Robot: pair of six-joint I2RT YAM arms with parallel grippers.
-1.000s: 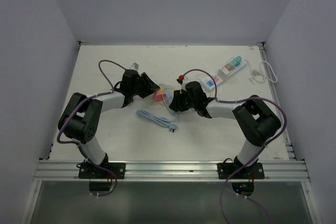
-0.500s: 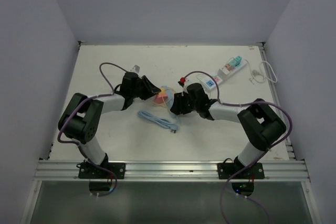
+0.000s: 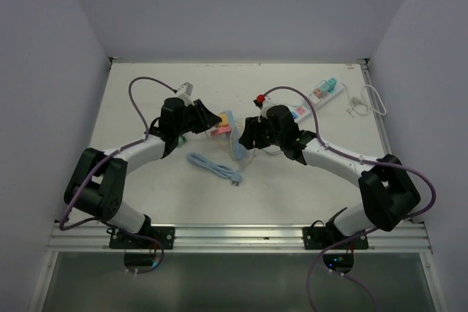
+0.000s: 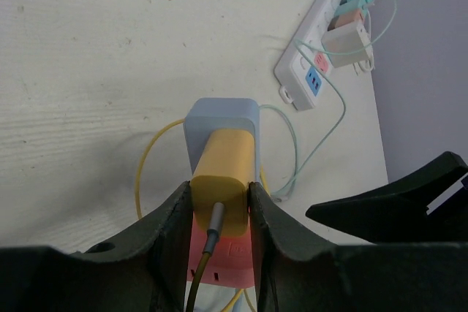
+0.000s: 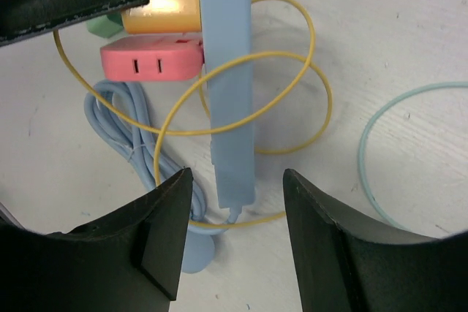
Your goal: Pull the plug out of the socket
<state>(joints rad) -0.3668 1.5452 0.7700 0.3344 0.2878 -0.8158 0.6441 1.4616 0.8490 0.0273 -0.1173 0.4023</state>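
Note:
My left gripper (image 4: pixel 219 210) is shut on the yellow plug (image 4: pixel 223 180), which sits in the blue socket block (image 4: pixel 219 118). A pink plug (image 4: pixel 223 257) sits in the same block just below it. In the top view the left gripper (image 3: pixel 208 118) and right gripper (image 3: pixel 248 133) meet mid-table around the yellow plug (image 3: pixel 226 118). My right gripper (image 5: pixel 235 180) is open, its jaws on either side of the blue socket block's (image 5: pixel 230 107) lower end without touching it. The yellow plug (image 5: pixel 168 5) and pink plug (image 5: pixel 150 60) stick out to the block's left.
A thin yellow cord (image 5: pixel 292 56) loops around the block. A coiled blue cable (image 3: pixel 216 167) lies on the table near it. A white power strip (image 3: pixel 318 96) with several plugs and a white cable (image 3: pixel 369 96) lie at the far right. A teal cord (image 5: pixel 373 151) curves nearby.
Both grippers have moved away from the arm bases, toward the far side, carrying the socket block and its plugs with them. The coiled blue cable has shifted slightly left.

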